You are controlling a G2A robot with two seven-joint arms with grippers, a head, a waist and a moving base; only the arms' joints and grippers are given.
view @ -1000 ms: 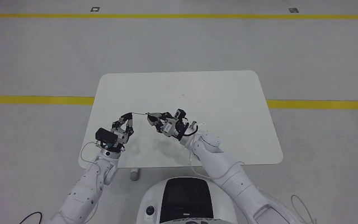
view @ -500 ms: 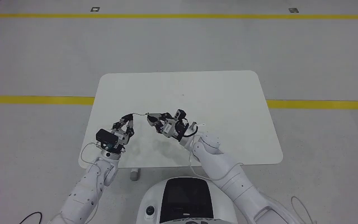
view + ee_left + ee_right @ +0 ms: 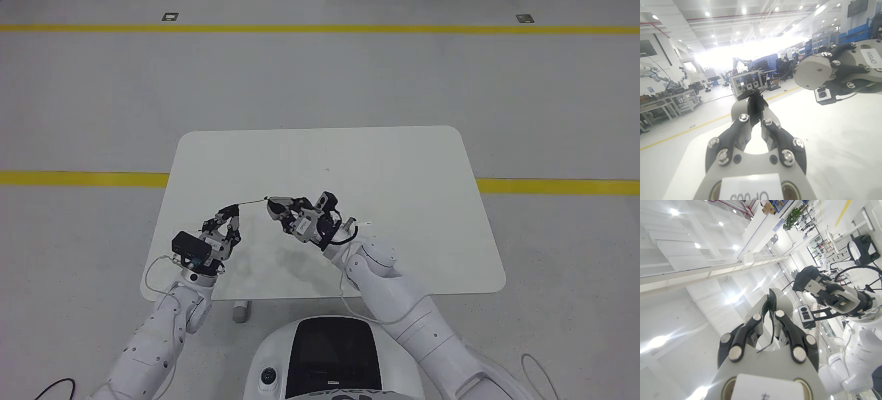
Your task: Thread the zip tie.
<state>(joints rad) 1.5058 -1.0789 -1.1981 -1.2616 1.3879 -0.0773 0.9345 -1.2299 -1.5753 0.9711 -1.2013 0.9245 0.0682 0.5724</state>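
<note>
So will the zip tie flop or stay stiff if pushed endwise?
Probably springy, not floppy: the zip tie bridges left gripper and right gripper with little sag. It looks very thin, so it likely bows under endwise push.

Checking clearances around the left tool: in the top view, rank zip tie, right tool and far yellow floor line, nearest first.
1. zip tie: held in the left tool itself.
2. right tool: just to its right, gripping the tie farther along.
3. far yellow floor line: beyond the table.

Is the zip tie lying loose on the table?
No, the zip tie is held between the left gripper and the right gripper, both shut.
</note>
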